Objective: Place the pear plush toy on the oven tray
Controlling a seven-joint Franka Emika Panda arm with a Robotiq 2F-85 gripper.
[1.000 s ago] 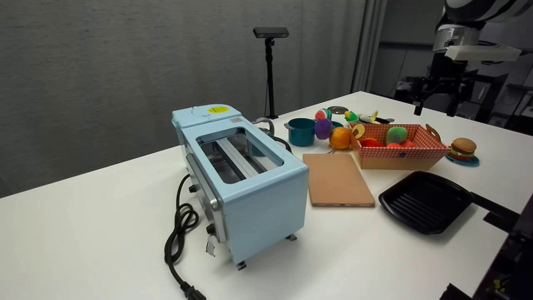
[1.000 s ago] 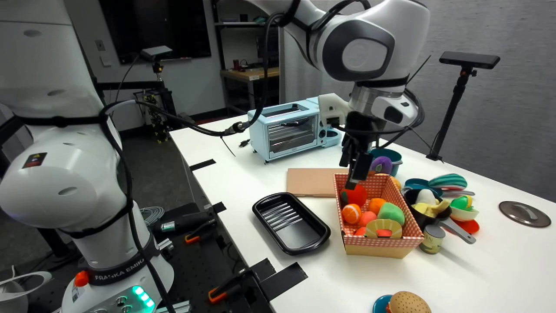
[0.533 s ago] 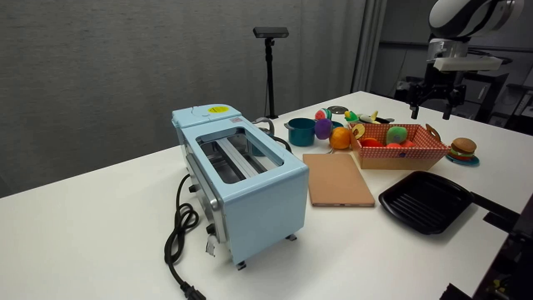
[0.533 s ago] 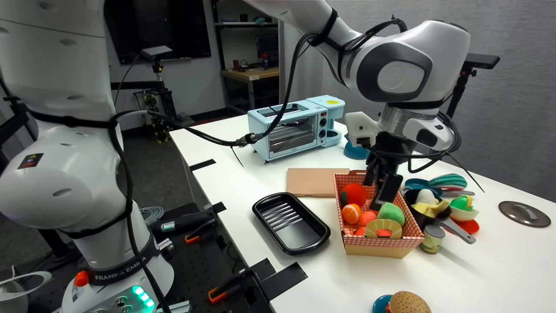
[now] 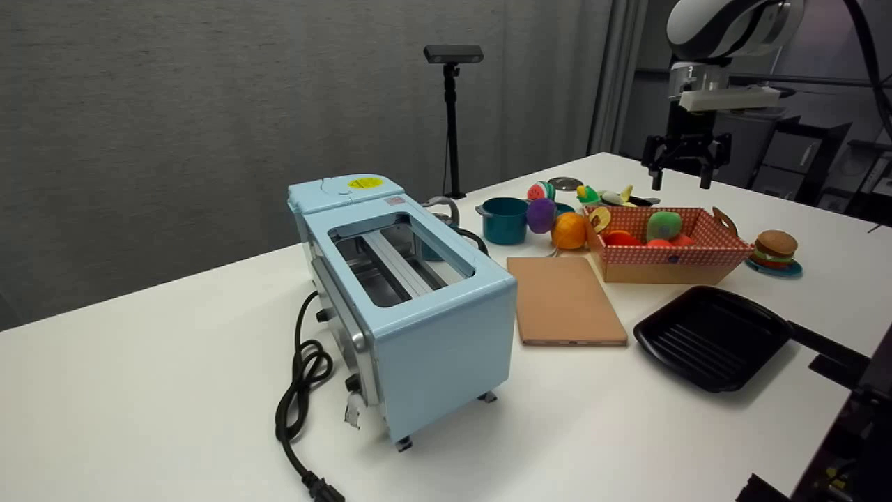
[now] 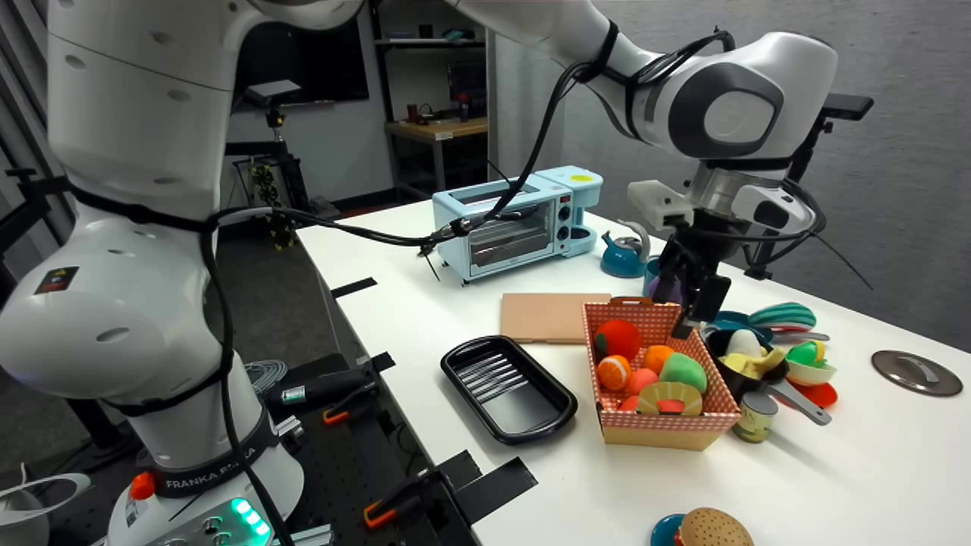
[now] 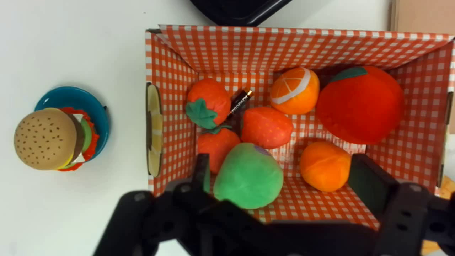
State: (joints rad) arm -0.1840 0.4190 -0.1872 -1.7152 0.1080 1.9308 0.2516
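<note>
- Pear plush toy [image 7: 249, 176]: fuzzy green, rounded; lies inside gingham-lined box [image 7: 284, 48].
- Oven tray [image 6: 525, 406]: glossy black, ridged floor, raised rim; on white table [image 6: 842, 485].
- Hand [image 5: 681, 180]: fingers spread apart, above table.

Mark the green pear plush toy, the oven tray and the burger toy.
Green pear plush toy [image 7: 249, 177], wrist view, middle of its rounded body.
Oven tray [image 6: 531, 409], in an exterior view, the floor's smooth part.
Burger toy [image 7: 46, 138], wrist view, seeded top of its bun.

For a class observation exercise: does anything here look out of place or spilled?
Yes: what looks like a battery, black with a gold tip, lies in the checked basket among plush toy fruits; odd, since the rest visible inside resembles fruit. I see no spill.
</note>
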